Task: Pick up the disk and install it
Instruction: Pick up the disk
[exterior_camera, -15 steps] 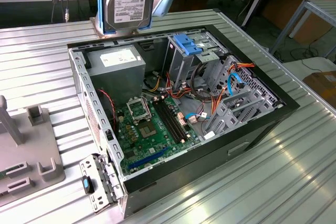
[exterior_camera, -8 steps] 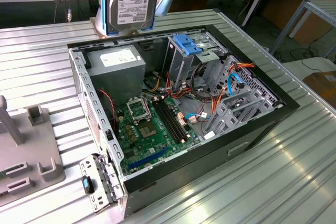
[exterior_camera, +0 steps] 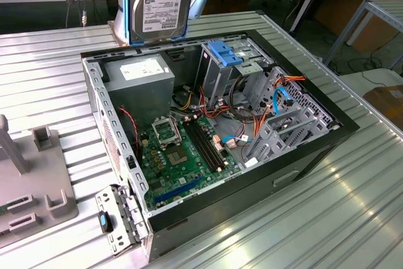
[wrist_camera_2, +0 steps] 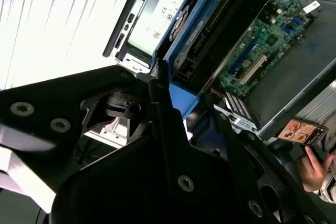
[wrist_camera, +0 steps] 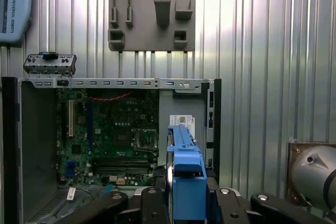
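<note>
The disk (exterior_camera: 160, 1), a grey hard drive with a white label and bright blue side rails, hangs upright over the back edge of the open computer case (exterior_camera: 302, 168), above the power supply (exterior_camera: 138, 77). In the first wrist view my gripper (wrist_camera: 188, 199) is shut on the disk (wrist_camera: 185, 161), its black fingers (wrist_camera: 151, 203) pressing the blue rail from both sides. The second wrist view shows the disk (wrist_camera_2: 210, 30) edge-on between the same black fingers (wrist_camera_2: 164, 119), with the motherboard (wrist_camera_2: 262, 51) beyond it.
Inside the case lie the motherboard (exterior_camera: 182, 155), bundled cables (exterior_camera: 252, 105) and a drive cage with a light-blue bracket (exterior_camera: 225, 51). A grey fixture plate (exterior_camera: 31, 181) lies at the exterior view's left, an open metal latch on the case's edge. A hand with a phone (wrist_camera_2: 310, 166) shows.
</note>
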